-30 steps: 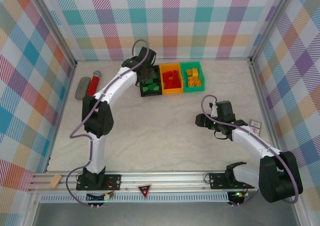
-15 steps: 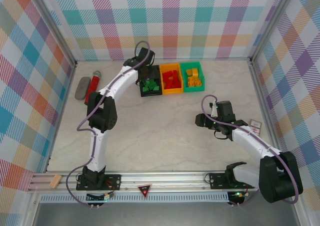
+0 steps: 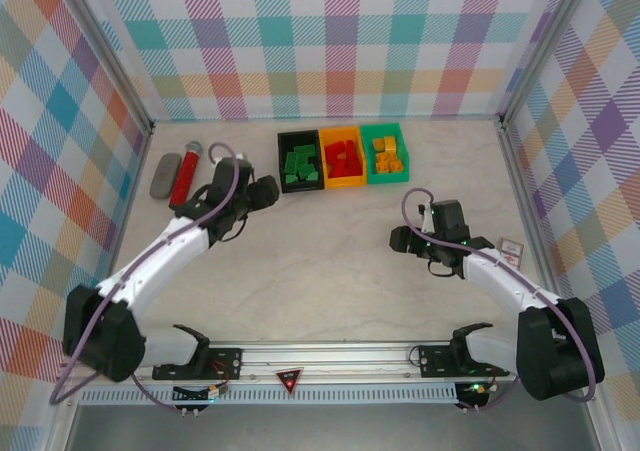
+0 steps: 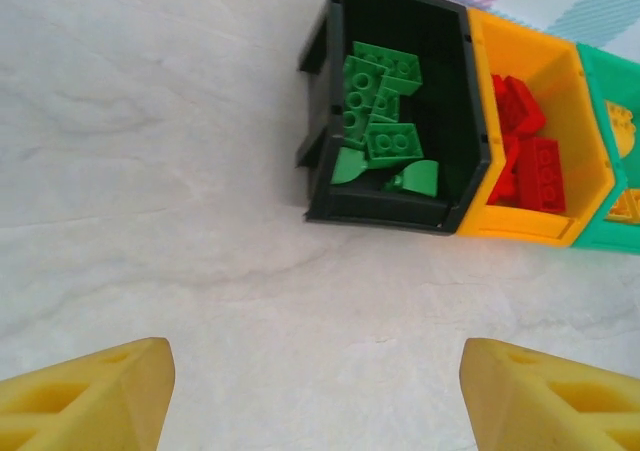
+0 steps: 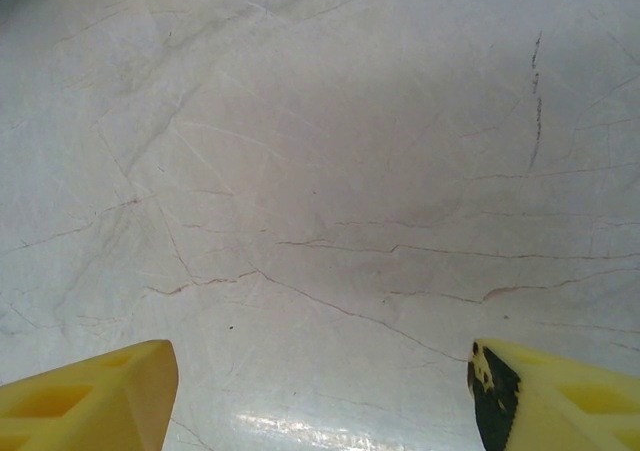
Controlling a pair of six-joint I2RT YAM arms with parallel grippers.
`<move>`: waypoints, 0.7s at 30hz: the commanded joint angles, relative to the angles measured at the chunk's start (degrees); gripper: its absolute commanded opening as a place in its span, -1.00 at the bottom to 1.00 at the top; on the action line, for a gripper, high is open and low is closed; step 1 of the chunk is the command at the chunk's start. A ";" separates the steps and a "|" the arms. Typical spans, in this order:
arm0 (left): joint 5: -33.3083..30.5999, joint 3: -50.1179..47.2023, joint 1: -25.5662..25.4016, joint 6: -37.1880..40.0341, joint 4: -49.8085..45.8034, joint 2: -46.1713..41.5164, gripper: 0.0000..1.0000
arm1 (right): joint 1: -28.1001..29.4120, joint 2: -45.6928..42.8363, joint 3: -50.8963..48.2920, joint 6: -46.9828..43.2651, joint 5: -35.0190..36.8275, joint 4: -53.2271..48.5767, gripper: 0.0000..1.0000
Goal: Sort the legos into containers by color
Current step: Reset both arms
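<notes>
Retreat of left end effector (image 3: 270, 193) from above black bin (image 3: 283, 161) within the last second: a moment ago hung over that bin pinched tight, now drawn back to the near-left of it, jaws spread wide and nothing between yellow fingers (image 4: 90, 396). Judged a drop just made, with green legos (image 4: 385, 121) heaped inside black bin, ahead and a little right of left end effector, near but not touching. Orange bin (image 4: 520, 226) just right of that, touching it, holding red legos (image 4: 530, 161); green bin (image 3: 385, 128) further right again, holding yellow-orange legos (image 3: 387, 154). Right end effector (image 3: 397, 239) hardly shifted, jaws wide too and slightly wider than before, empty, low over bare bench (image 5: 320, 171), all three bins well apart from it toward the far side. No loose legos seen on bench around either end effector, so sorting judged finished or as good as, with arms likely pulling back to rest. Bench pale, marbled, thinly veined, a bit glossy. Left of left end effector, by the wall: long red cylinder (image 3: 187, 169) just beside grey oval object (image 3: 163, 175), touching or nearly. Pastel plaid walls (image 3: 340, 41) on three sides, metal rail (image 3: 320, 356) along near edge.
</notes>
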 commanded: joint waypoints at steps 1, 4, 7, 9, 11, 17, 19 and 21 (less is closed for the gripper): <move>-6.17 -6.40 0.24 2.51 0.21 -5.47 0.51 | 0.40 1.32 4.55 -0.44 1.88 -2.35 0.55; -10.27 -11.60 0.82 1.71 -1.08 -11.49 0.62 | 0.40 1.63 8.80 -0.72 4.44 -5.06 0.56; -15.03 -14.80 1.09 0.22 -2.40 -17.08 0.74 | 0.40 0.46 13.38 -0.80 6.00 -8.17 0.56; -17.81 -16.23 1.27 -0.05 -2.85 -20.32 0.74 | 0.40 -0.90 16.22 -0.83 6.96 -9.68 0.57; -20.99 -17.00 1.39 -0.10 -3.57 -23.32 0.87 | 0.31 -2.41 18.99 -1.32 8.43 -10.88 0.58; -35.93 -19.64 1.57 -0.84 -4.06 -29.29 0.99 | 0.23 -5.80 21.87 -3.12 20.44 -10.73 0.88; -39.38 -21.62 1.62 1.12 -1.17 -30.53 0.99 | 0.31 -6.22 20.11 -3.50 27.22 -8.21 0.99; -35.97 -24.95 1.88 11.04 8.05 -31.54 1.00 | 0.19 -6.36 17.03 -3.76 34.45 -4.17 0.98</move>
